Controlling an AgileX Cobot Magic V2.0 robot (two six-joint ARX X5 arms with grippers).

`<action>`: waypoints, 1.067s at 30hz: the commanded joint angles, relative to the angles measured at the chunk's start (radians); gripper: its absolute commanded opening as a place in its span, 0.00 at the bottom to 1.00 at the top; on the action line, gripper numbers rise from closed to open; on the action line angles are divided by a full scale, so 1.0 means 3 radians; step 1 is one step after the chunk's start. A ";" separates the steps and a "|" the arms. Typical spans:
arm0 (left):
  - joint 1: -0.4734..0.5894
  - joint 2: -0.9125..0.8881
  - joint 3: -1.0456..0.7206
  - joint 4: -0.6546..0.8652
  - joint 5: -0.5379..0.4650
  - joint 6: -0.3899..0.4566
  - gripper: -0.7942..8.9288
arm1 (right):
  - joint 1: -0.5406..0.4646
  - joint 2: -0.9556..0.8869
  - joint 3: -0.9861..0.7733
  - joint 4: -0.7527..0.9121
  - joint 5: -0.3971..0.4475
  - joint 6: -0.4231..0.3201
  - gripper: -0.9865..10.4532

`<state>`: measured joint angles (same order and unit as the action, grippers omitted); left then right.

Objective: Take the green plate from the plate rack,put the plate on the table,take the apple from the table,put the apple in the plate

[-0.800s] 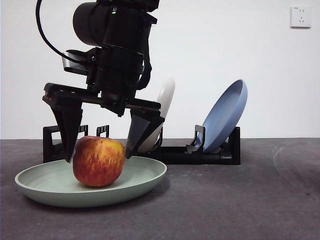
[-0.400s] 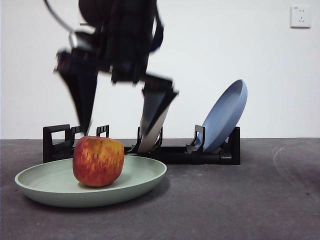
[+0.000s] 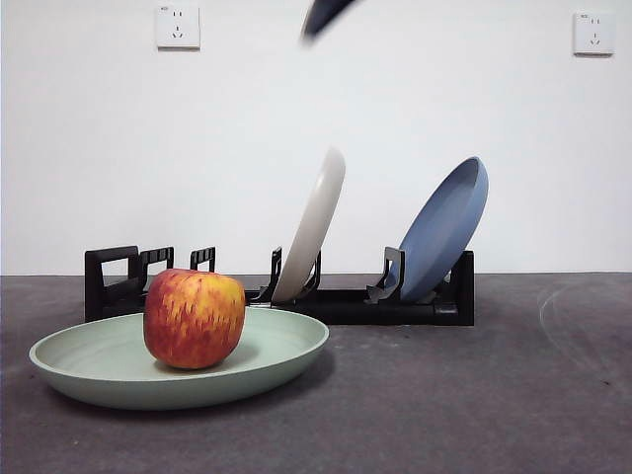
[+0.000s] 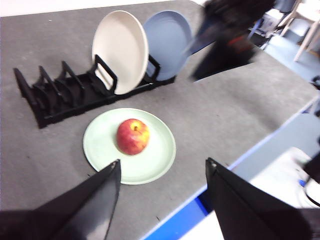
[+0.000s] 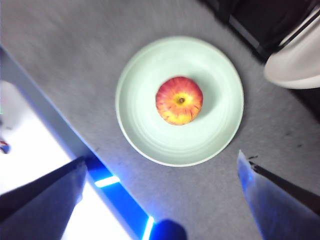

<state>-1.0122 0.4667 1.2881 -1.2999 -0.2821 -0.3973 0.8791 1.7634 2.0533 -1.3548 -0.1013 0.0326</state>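
Note:
The red and yellow apple sits upright in the middle of the pale green plate, which lies flat on the grey table in front of the black plate rack. My right gripper hangs open high above the plate and apple, touching neither. In the front view only a black jaw tip shows at the top edge. My left gripper is open and empty, raised off to the side, looking across at the apple on the plate.
A cream-white plate and a blue plate stand tilted in the rack. The table's near edge runs close to the green plate. The right arm shows blurred beyond the rack.
The right gripper, which stood open around the apple a second ago, has risen straight up and almost left the front view. Apple and plate stayed still.

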 commanded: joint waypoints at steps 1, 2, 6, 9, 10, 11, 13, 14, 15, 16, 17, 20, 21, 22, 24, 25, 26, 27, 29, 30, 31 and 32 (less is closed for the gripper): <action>-0.0014 0.0128 -0.0008 0.0102 -0.0037 0.0056 0.37 | 0.0010 -0.0317 -0.0223 -0.0080 0.0047 0.0070 0.53; -0.0014 0.0183 -0.0008 0.0137 -0.0036 0.0093 0.37 | 0.0010 -0.0468 -0.0329 -0.0081 0.0094 0.0094 0.53; -0.0014 0.0357 -0.0008 0.0259 -0.0025 0.0183 0.37 | 0.0010 -0.1058 -0.0833 -0.0081 0.0328 0.0225 0.53; -0.0014 0.0473 -0.0008 0.0275 -0.0023 0.0193 0.37 | 0.0010 -0.1536 -0.1250 -0.0081 0.0356 0.0333 0.53; -0.0014 0.0509 -0.0008 0.0275 -0.0023 0.0193 0.37 | 0.0010 -0.1699 -0.1377 -0.0081 0.0355 0.0388 0.53; -0.0014 0.0540 -0.0008 0.0276 -0.0023 0.0193 0.37 | 0.0010 -0.1859 -0.1493 -0.0081 0.0354 0.0444 0.53; -0.0014 0.0593 -0.0008 0.0280 -0.0022 0.0193 0.37 | 0.0010 -0.2139 -0.1665 -0.0081 0.0354 0.0533 0.53; -0.0014 0.0619 -0.0008 0.0285 -0.0022 0.0192 0.37 | 0.0010 -0.2275 -0.1736 -0.0081 0.0354 0.0589 0.53; -0.0014 0.0638 -0.0008 0.0289 -0.0020 0.0192 0.37 | 0.0010 -0.2383 -0.1785 -0.0080 0.0354 0.0626 0.53; -0.0014 0.0660 -0.0008 0.0294 -0.0019 0.0192 0.37 | 0.0010 -0.2494 -0.1830 -0.0081 0.0354 0.0674 0.53; -0.0014 0.0683 -0.0008 0.0299 -0.0013 0.0191 0.37 | 0.0010 -0.2588 -0.1860 -0.0081 0.0354 0.0707 0.53; -0.0014 0.0732 -0.0008 0.0300 -0.0009 0.0191 0.37 | 0.0010 -0.2766 -0.1896 -0.0081 0.0367 0.0800 0.53; -0.0014 0.0746 -0.0008 0.0300 -0.0009 0.0191 0.37 | 0.0010 -0.2801 -0.1898 -0.0081 0.0367 0.0838 0.53; -0.0014 0.0753 -0.0008 0.0301 -0.0009 0.0191 0.37 | 0.0010 -0.2828 -0.1900 -0.0081 0.0367 0.0841 0.52; -0.0014 0.0762 -0.0008 0.0300 -0.0010 0.0192 0.37 | 0.0010 -0.2864 -0.1906 -0.0081 0.0367 0.0841 0.48; -0.0014 0.0767 -0.0008 0.0300 -0.0009 0.0192 0.34 | 0.0010 -0.2864 -0.1909 -0.0081 0.0369 0.0841 0.41; -0.0014 0.0767 -0.0008 0.0299 -0.0008 0.0192 0.28 | 0.0010 -0.2864 -0.1909 -0.0081 0.0369 0.0838 0.33; -0.0014 0.0767 -0.0008 0.0299 -0.0010 0.0193 0.16 | 0.0010 -0.2862 -0.1909 -0.0081 0.0369 0.0839 0.19; -0.0014 0.0767 -0.0008 0.0299 -0.0010 0.0202 0.08 | 0.0010 -0.2861 -0.1909 -0.0081 0.0394 0.0827 0.08; -0.0014 0.0767 -0.0008 0.0291 -0.0009 0.0210 0.07 | 0.0010 -0.2861 -0.1909 -0.0081 0.0415 0.0828 0.08; -0.0014 0.0767 -0.0008 0.0281 -0.0008 0.0209 0.07 | 0.0010 -0.2861 -0.1910 -0.0081 0.0429 0.0829 0.08; -0.0014 0.0767 -0.0008 0.0273 -0.0010 0.0209 0.07 | 0.0010 -0.2860 -0.1912 -0.0081 0.0436 0.0829 0.08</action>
<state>-1.0138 0.6983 1.2881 -1.2194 -0.2852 -0.3477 0.8795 0.9085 1.4872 -1.3548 0.0257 0.2737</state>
